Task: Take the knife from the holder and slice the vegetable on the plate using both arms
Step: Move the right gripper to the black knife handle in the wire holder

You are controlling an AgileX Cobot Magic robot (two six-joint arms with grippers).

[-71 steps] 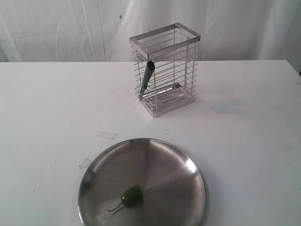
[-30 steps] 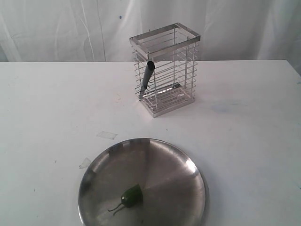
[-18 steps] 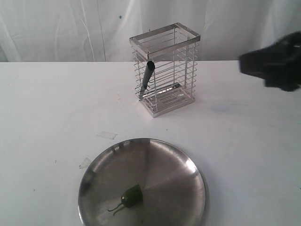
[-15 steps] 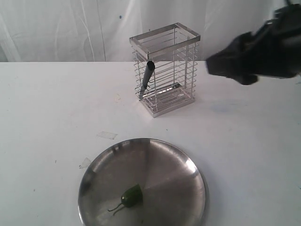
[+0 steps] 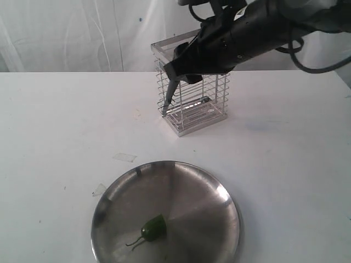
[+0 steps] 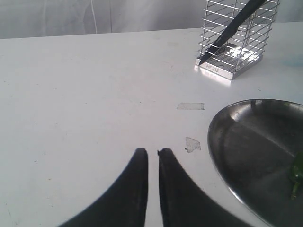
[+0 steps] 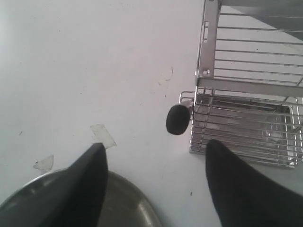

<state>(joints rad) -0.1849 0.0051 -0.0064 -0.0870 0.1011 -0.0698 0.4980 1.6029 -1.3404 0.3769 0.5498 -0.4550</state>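
We are holding our right gripper (image 7: 154, 158) half open above the knife (image 7: 178, 119), hiding the holder's (image 5: 198, 112) top, our left gripper (image 6: 152, 153) nearly closed.

The holder (image 5: 193, 82) stands as the one tall obstacle on the table (image 5: 60, 131); the knife (image 5: 171, 92) leans out of its near-left corner, handle end up. The right hand (image 7: 156, 184), jaws half open, occupies the space directly above that corner. Open table lies to either side of the holder. Between holder and plate (image 5: 219, 197) runs a free strip of table, bearing only flat scraps of tape (image 5: 125, 158).
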